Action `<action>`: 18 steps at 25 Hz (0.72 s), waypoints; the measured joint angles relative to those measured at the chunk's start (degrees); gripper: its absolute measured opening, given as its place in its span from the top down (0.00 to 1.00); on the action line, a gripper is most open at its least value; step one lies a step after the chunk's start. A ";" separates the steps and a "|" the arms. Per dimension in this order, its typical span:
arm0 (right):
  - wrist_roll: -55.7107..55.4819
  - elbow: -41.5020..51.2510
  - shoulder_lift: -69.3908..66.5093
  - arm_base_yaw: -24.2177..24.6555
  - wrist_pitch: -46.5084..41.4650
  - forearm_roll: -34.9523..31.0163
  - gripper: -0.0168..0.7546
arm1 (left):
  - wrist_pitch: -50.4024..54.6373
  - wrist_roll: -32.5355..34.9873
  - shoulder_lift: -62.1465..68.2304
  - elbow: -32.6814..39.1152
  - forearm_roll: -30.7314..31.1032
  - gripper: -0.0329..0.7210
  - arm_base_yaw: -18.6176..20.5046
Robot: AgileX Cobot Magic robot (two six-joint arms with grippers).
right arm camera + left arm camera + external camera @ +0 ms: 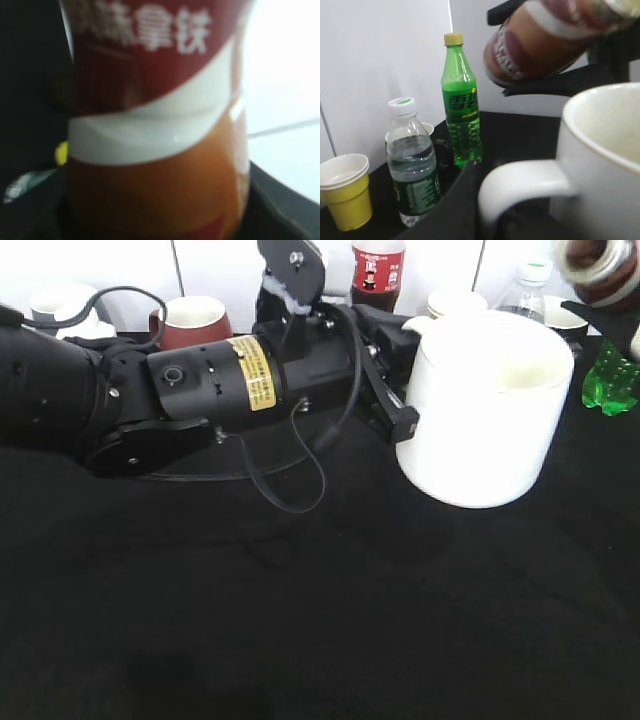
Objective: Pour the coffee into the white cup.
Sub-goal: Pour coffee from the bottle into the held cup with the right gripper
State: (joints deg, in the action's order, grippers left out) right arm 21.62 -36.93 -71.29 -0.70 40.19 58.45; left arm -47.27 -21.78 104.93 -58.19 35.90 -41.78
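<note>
The white cup (485, 410) is held up above the black table at the right; its handle faces my left gripper (400, 390). In the left wrist view the left gripper (487, 210) is shut on the cup's handle (525, 182). The coffee (603, 268), with a red-brown and white label, hangs tilted above and to the right of the cup's rim. It also shows in the left wrist view (545, 45), held by the black fingers of my right gripper (555, 85). The coffee (155, 125) fills the right wrist view and hides the jaws there.
A dark red mug (195, 320) and a cola bottle (378, 270) stand behind the left arm. A green soda bottle (461, 115), a water bottle (412, 170) and a yellow paper cup (345, 192) stand beyond the cup. White cups (60, 305) sit far left.
</note>
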 joint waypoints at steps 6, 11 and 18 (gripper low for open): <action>3.71 -3.07 0.00 0.00 1.33 -0.57 0.31 | -0.42 0.00 0.00 -0.03 1.65 0.90 0.00; 4.48 -3.32 0.00 0.00 1.33 0.75 0.31 | -0.44 0.00 0.00 -0.03 1.95 0.90 0.00; 7.30 -3.32 0.00 0.00 1.33 1.96 0.31 | -0.44 0.00 0.00 -0.03 1.95 0.90 0.00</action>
State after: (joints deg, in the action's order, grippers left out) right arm 28.92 -40.24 -71.29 -0.70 41.52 60.41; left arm -47.71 -21.78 104.93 -58.22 37.85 -41.78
